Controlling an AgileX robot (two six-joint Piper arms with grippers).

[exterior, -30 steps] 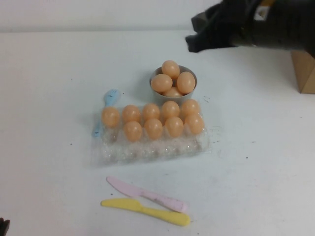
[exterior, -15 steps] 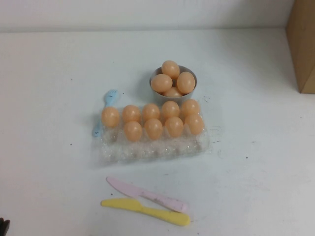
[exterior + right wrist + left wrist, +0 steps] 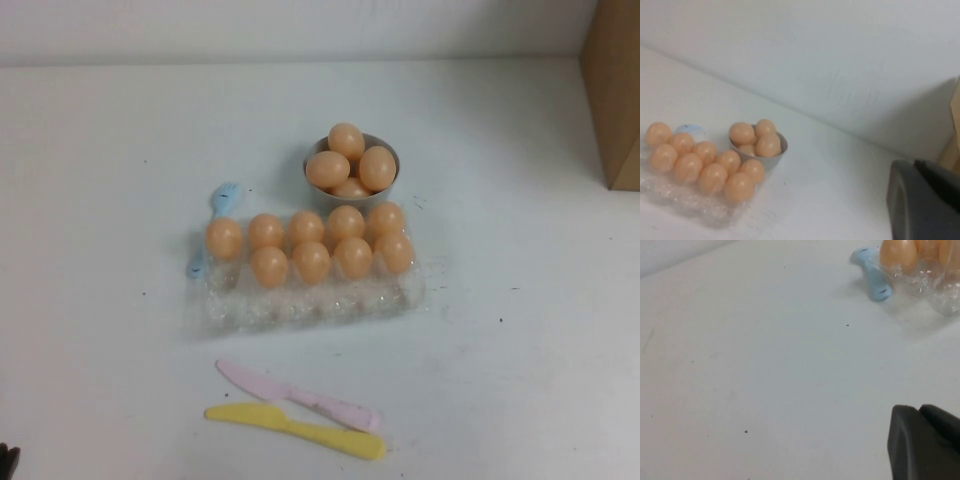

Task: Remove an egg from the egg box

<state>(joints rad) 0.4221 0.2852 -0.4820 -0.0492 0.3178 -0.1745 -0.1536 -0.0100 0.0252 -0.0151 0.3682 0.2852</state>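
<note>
The clear egg box [image 3: 310,300] lies mid-table with several peach-orange eggs [image 3: 311,261] in its two far rows; the near row is empty. Several more eggs [image 3: 347,140] sit heaped in a small grey bowl [image 3: 378,198] just behind it. My left gripper [image 3: 920,410] is shut and empty, low over bare table to the left of the box [image 3: 940,290]; only a dark tip shows at the high view's bottom-left corner [image 3: 5,462]. My right gripper [image 3: 914,162] is shut and empty, off to the right, out of the high view, looking at the box [image 3: 675,195] and bowl [image 3: 767,161].
A blue spoon [image 3: 210,225] lies at the box's left end. A pink knife [image 3: 300,396] and a yellow knife [image 3: 300,430] lie in front of the box. A cardboard box [image 3: 612,90] stands at the far right.
The right arm, which reached in at the top right a second ago, has pulled back out of the high view. Eggs, box and bowl have not moved.
</note>
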